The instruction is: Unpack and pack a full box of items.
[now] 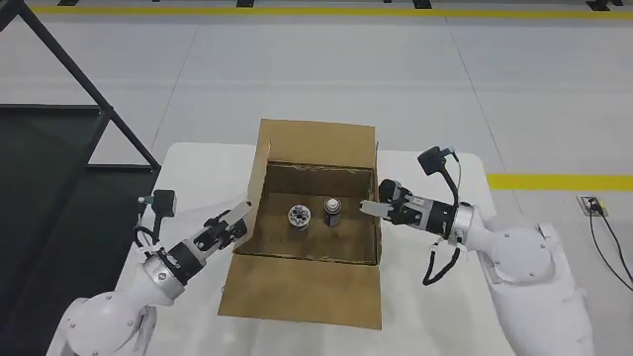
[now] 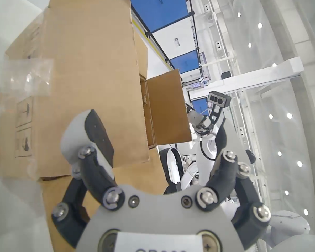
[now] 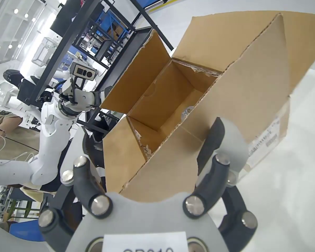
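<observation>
Box (image 1: 302, 297) matt brown corrugated cardboard, edges torn rough; tape (image 2: 26, 77) clear, glossy; table (image 1: 198, 170) smooth white.

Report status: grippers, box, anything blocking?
Left gripper open at left flap of cardboard box. Right gripper open at right flap. Inside: small bottle, round silvery item. No obstruction seen.

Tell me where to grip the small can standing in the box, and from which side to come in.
Take the can by its upper body, coming straight down through the open top of the box: it appears to stand upright, and the walls block any sideways approach. Keep clear of the round item close beside it. The right gripper, open, looks nearer.
</observation>
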{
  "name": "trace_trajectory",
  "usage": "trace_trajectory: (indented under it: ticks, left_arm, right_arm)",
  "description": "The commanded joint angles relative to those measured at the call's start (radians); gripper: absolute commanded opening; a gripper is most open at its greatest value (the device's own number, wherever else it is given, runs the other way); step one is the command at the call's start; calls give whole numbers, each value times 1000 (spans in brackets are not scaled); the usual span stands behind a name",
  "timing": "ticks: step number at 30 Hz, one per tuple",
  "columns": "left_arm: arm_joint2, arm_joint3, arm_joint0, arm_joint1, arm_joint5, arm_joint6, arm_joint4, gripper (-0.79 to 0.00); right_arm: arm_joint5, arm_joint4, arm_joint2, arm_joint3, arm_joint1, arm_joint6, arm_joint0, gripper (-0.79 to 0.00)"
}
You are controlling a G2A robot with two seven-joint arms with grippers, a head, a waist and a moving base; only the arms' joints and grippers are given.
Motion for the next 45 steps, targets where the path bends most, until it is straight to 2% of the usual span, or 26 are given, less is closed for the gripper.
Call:
trace_trajectory:
  ticks: [1, 11, 21, 28, 45]
  left_arm:
    - [24, 14, -17, -1, 15, -2, 2, 0]
    - [109, 70, -65, -5, 43, 11, 24, 0]
    - [153, 114, -88, -10, 53, 53, 20, 0]
    - [169, 137, -102, -12, 64, 66, 14, 0]
    - [202, 185, -128, -14, 74, 83, 36, 0]
  right_arm:
    - [-4, 19, -30, 28, -3, -15, 24, 0]
    - [-2, 52, -189, 247, -25, -67, 170, 0]
    - [-19, 58, -290, 404, -47, -140, 251, 0]
    - [-34, 53, -323, 463, -55, -189, 273, 0]
    - [-63, 52, -351, 529, -57, -196, 298, 0]
